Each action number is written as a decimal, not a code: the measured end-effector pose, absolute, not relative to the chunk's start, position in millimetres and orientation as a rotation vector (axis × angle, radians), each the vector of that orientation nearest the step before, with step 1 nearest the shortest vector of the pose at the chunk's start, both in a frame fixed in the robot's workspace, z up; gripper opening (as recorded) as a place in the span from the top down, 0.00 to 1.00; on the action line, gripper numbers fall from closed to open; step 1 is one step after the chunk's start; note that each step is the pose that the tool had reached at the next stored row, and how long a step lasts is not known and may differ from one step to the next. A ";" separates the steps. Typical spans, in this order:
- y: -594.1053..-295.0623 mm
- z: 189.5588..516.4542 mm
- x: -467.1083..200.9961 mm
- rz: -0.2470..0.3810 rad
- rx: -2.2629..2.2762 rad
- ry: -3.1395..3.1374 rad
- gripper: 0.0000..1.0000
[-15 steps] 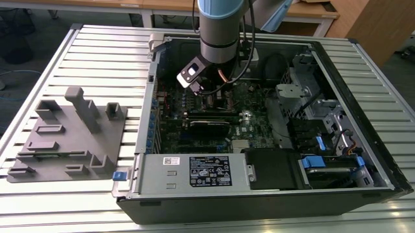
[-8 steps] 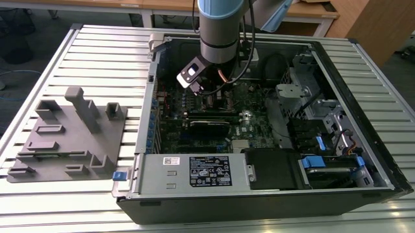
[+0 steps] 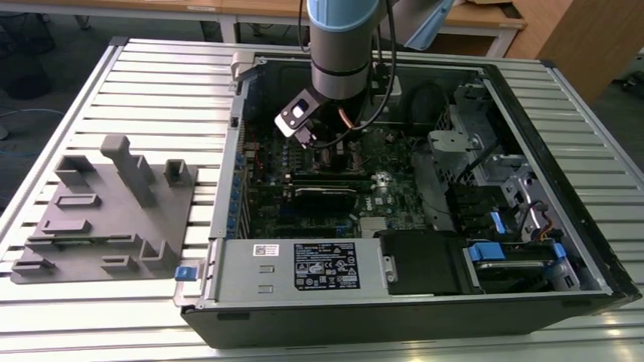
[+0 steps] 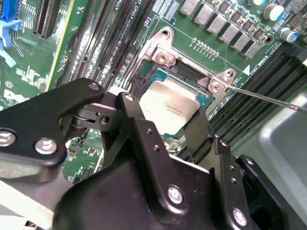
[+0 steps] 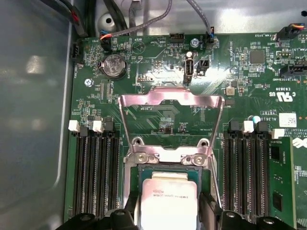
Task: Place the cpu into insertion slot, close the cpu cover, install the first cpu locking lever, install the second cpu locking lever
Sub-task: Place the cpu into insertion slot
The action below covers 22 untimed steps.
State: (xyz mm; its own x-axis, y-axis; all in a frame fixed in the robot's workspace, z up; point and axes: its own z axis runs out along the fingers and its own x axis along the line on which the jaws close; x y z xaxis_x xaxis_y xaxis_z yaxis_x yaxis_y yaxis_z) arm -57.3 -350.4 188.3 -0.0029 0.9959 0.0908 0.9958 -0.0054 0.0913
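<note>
Ribbed pale metal table (image 3: 121, 75). On it, a black steel computer case (image 3: 403, 320) lying open, and at the exterior view's left a matt grey moulded fixture block (image 3: 101, 219). The grey-and-blue cylindrical arm (image 3: 340, 45) drops into the case at upper centre of that frame.

In the second wrist view, the black angular gripper (image 4: 164, 114) has its matt fingers (image 4: 129, 112) loosely on either side of the flat square cpu with dull silver-grey top (image 4: 168, 101). The chip lies level over the dark square insertion slot with shiny rim (image 4: 186, 79); cannot tell whether it is fully seated. A thin bright steel lever (image 4: 268, 98) slants away from the socket corner.

In the first wrist view, the thin silvery cpu cover frame (image 5: 192, 101) is swung back off the socket, cut-out centre showing the glossy green motherboard (image 5: 158, 72).
</note>
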 end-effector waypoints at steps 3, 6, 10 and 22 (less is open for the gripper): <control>-350.0 194.7 -57.1 0.204 2.218 2.215 0.40; -350.2 202.5 -57.2 0.203 2.218 2.215 0.40; -350.2 205.5 -57.2 0.203 2.218 2.215 0.40; -350.5 195.6 -57.2 0.192 2.213 2.211 0.40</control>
